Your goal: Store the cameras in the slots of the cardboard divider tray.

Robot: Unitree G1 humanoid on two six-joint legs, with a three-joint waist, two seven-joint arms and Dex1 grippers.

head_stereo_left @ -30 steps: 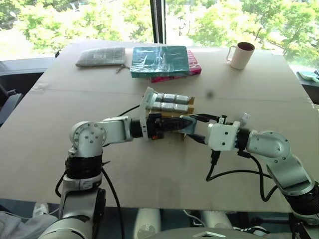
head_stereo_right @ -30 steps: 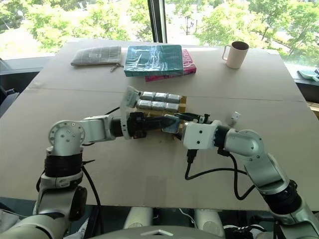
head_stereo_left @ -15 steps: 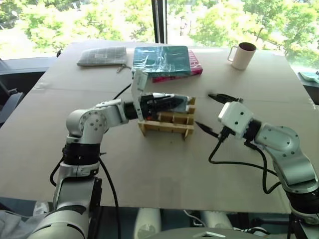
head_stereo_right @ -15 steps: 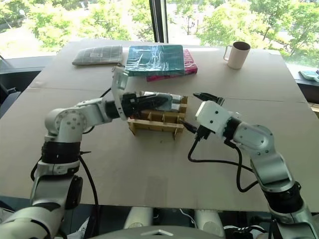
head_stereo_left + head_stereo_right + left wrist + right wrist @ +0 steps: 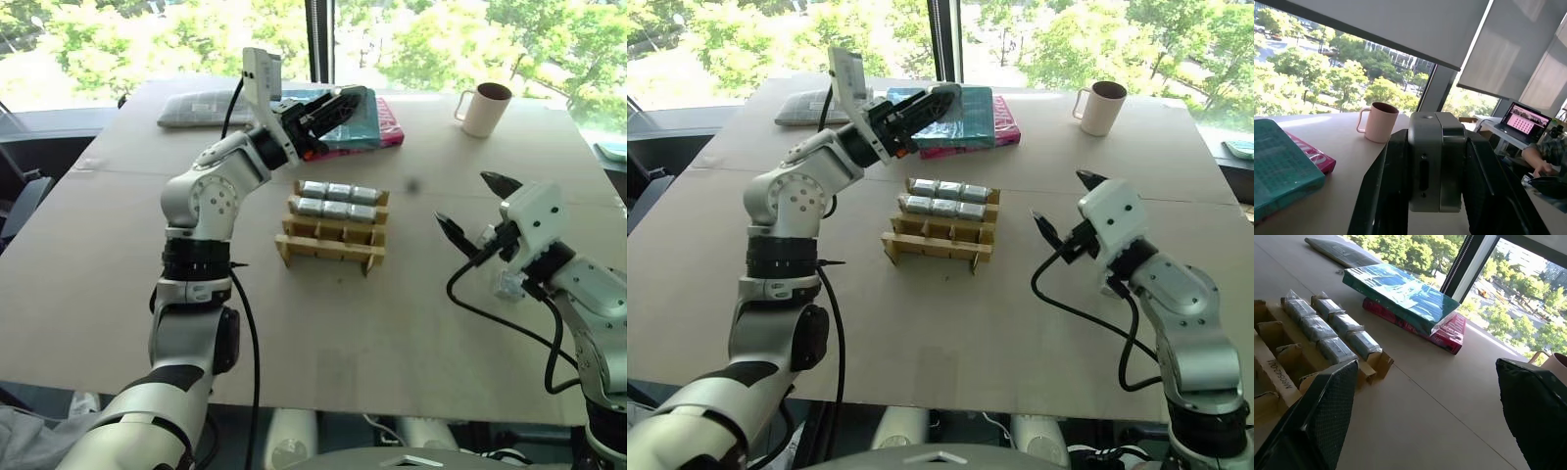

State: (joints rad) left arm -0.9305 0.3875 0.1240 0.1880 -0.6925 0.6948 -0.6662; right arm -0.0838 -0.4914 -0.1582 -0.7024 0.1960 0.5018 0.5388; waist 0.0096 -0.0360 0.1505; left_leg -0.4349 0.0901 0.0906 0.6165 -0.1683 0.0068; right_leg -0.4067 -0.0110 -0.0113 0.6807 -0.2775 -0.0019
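My left gripper's fingers (image 5: pixel 1396 191) cover both sides of the camera (image 5: pixel 1431 161) I hold. A person (image 5: pixel 1542 161) is cut off at the edge; their laptop (image 5: pixel 1525 120) screen is unreadable.

I see silver-grey cameras (image 5: pixel 336 200) in a tan tray (image 5: pixel 328 253) — teal book (image 5: pixel 965 110) over a magenta one (image 5: pixel 1004 125), beige mug (image 5: pixel 484 109), tan desk (image 5: pixel 323 333).

The cardboard divider tray (image 5: pixel 331 239) sits mid-table (image 5: pixel 294 323), with cameras (image 5: pixel 338 201) filling its two far rows of slots and its near rows empty. Behind it lies a wrapped book (image 5: pixel 358 119) atop another book (image 5: pixel 390 129); a pouch (image 5: pixel 201 106) lies far left, a mug (image 5: pixel 484 108) far right.
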